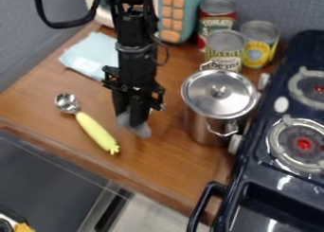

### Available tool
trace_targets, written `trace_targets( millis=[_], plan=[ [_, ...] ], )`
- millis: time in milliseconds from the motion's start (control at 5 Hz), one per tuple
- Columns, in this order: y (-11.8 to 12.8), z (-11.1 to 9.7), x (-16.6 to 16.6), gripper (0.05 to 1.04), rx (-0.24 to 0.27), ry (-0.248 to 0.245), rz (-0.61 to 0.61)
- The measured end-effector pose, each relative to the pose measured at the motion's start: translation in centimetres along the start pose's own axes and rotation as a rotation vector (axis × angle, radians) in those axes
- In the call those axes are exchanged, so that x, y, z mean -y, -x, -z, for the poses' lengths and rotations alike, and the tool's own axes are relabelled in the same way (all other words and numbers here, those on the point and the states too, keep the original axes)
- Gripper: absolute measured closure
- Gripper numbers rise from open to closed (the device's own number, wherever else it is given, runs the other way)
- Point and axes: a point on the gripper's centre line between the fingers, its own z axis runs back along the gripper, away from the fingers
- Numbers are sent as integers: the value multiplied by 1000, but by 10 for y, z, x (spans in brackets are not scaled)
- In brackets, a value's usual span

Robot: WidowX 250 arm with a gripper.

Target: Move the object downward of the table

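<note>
Grey obj. [140, 130] at tool [132, 117], wood tbl. [167, 157] by stove [253, 167].

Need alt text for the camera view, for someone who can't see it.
Black robot pincer hangs over a wooden counter, a small grey item at its tip. On the view's left are a scoop with a yellow-green handle and a light-blue cloth; on the right, a lidded steel pot, three cans behind it and a dark stove.
</note>
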Motion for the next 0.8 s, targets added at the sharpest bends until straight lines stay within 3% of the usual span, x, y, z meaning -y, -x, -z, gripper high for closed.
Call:
trace_targets(
  millis=[200,400,600,800],
  plan=[
    [0,2,0,647,-9,3,3],
    [-1,1,-1,317,-11,-4,4],
    [-1,2,-1,94,-20,-4,11],
    [-1,2,0,77,-19,-3,15]
  ],
)
